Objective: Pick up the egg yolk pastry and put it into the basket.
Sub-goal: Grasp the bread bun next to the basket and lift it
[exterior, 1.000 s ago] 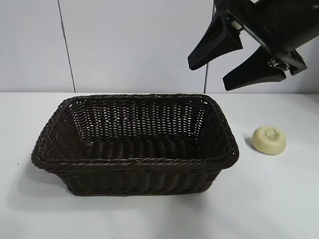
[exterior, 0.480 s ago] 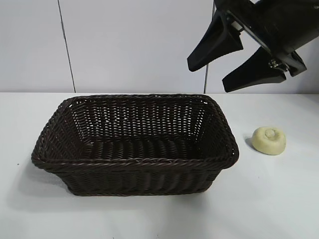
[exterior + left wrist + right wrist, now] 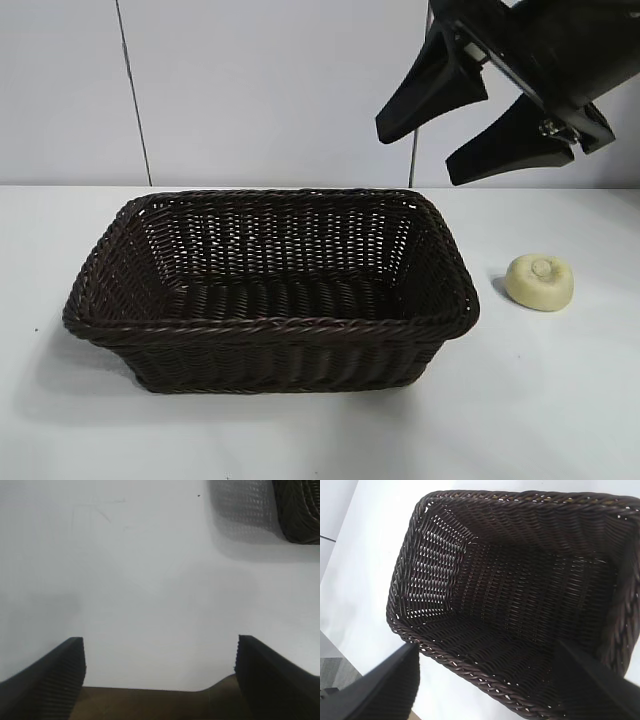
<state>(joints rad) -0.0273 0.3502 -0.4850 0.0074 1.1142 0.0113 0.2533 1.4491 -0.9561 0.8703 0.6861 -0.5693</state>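
Note:
The egg yolk pastry (image 3: 540, 282), small, round and pale yellow with a knob on top, lies on the white table to the right of the basket (image 3: 270, 325). The basket is dark-brown wicker with nothing inside it. My right gripper (image 3: 420, 150) hangs open high above the basket's right end and the gap to the pastry, holding nothing. Its wrist view looks down into the basket (image 3: 520, 580) between its fingers (image 3: 395, 680); the pastry does not show there. My left gripper (image 3: 160, 652) is open over bare table, with a corner of the basket (image 3: 300, 510) far off.
The white table (image 3: 560, 400) has free room around the pastry and in front of the basket. A pale wall with a dark vertical seam (image 3: 133, 90) stands behind. The table's near edge (image 3: 150, 689) shows between the left fingers.

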